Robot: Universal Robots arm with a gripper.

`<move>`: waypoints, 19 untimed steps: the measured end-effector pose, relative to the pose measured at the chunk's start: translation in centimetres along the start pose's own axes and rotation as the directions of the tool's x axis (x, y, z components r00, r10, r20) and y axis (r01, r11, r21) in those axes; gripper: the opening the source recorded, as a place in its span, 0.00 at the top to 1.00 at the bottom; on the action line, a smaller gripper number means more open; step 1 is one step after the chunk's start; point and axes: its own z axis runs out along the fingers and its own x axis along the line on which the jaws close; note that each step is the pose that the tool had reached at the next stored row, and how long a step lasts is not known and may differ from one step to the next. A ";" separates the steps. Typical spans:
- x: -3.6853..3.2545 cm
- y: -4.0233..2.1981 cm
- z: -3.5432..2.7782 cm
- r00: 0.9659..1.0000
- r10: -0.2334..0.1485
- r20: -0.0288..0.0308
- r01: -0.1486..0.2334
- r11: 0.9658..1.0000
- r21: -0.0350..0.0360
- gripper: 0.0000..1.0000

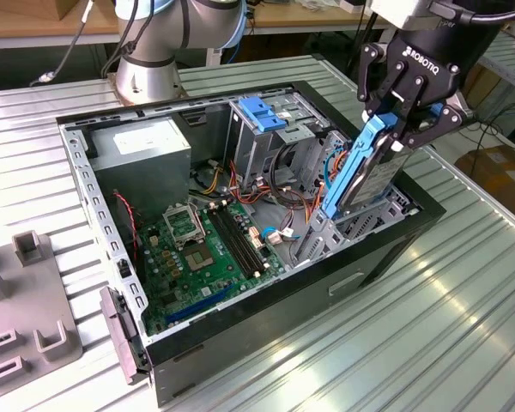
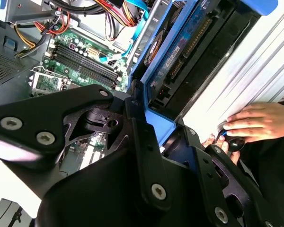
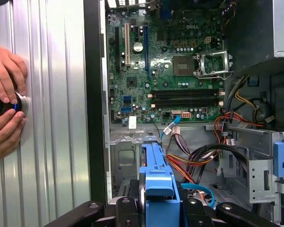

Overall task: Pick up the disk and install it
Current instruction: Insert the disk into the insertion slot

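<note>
Gripper [image 1: 402, 133] is closed on the upper end of the disk [image 1: 365, 176], clamping its blue carrier. Disk is steeply tilted, lower end down among the drive bays at the case [image 1: 93, 193] corner on the exterior view's right. Pick looks done. Install looks unfinished: disk stands proud of the bay, not seated. Case lies open on the table [image 1: 463, 326], motherboard [image 1: 202, 245] exposed. Counts: one gripper, one disk, one case, two hands [image 3: 4, 71] of a person on a knob [image 3: 20, 104] on the table beside the case.
</note>
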 end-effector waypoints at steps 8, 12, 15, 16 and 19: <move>0.08 -0.10 0.44 1.000 0.000 0.001 0.000 1.000 0.000 0.63; 0.11 -0.11 0.66 1.000 0.000 0.001 0.000 1.000 0.000 0.63; 0.12 -0.11 0.93 1.000 0.000 0.001 0.000 1.000 0.000 0.63; 0.13 -0.11 0.98 1.000 0.000 0.001 0.000 1.000 0.000 0.63; 0.13 -0.10 1.19 1.000 0.000 0.001 0.000 1.000 0.000 0.63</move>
